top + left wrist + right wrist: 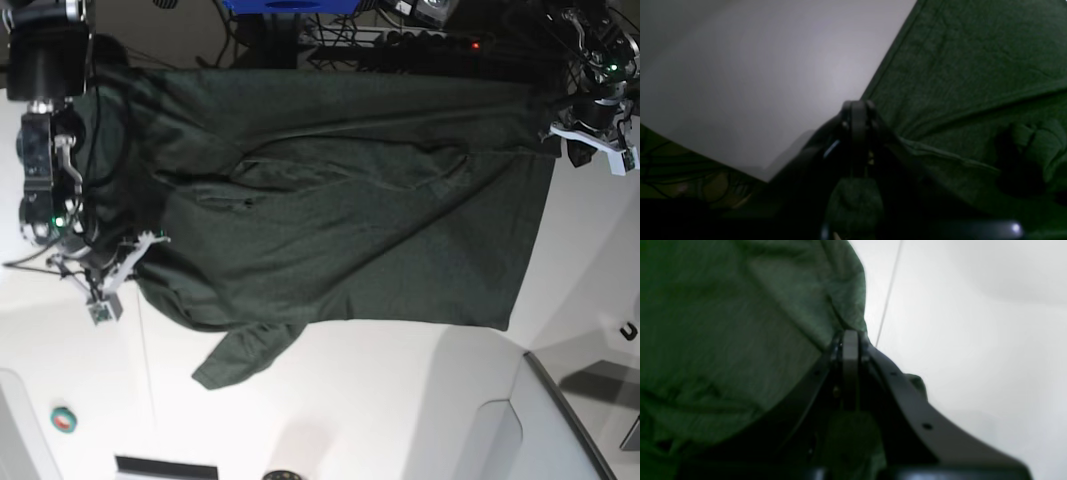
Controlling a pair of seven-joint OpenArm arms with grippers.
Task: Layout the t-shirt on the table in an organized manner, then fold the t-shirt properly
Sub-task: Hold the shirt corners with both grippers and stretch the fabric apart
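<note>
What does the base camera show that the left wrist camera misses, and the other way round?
Only the base view shows the whole t-shirt stretched between both arms, the right gripper at one end, a loose sleeve, and a small green roll on the table.

Only the left wrist view shows the left gripper close up, shut on the cloth's edge.

Both show the dark green t-shirt and the white table.

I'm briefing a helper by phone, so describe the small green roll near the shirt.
Start at the dark green t-shirt spread across the white table. Below its dangling sleeve, toward the picture's lower left corner, lies a small green ring-shaped roll, alone on bare white.
</note>
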